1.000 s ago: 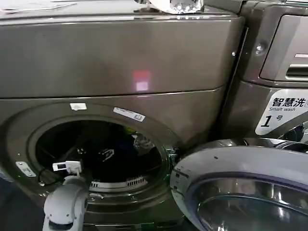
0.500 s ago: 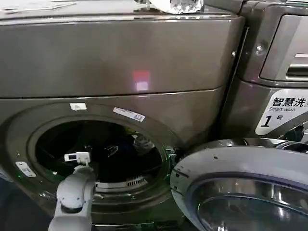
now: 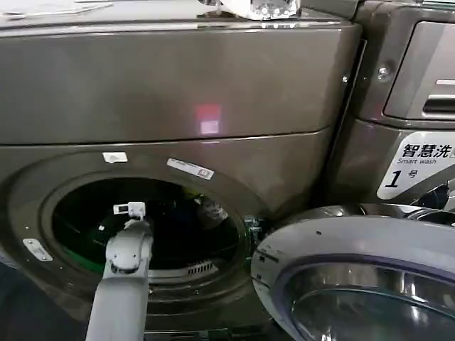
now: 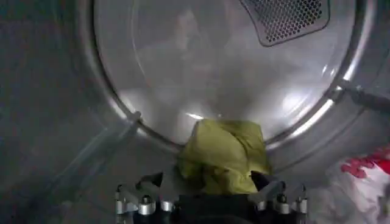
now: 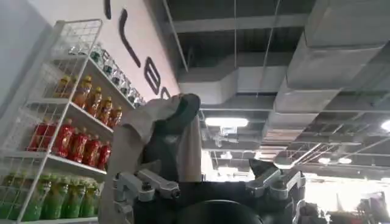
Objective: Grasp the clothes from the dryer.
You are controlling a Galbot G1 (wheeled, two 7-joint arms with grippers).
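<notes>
Jaws of the left gripper [image 4: 209,190] are standing spread inside the dryer [image 3: 178,92] drum, with the clothes [image 4: 224,155] lying straight ahead between the two tips, the yellow-green garment nearest and the red-printed white one lying off to one side.

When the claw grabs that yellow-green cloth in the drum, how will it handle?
The cloth lies crumpled in soft folds, so probably floppy and light. It would likely drape and trail from the open left claw, possibly sliding on the smooth drum.
</notes>
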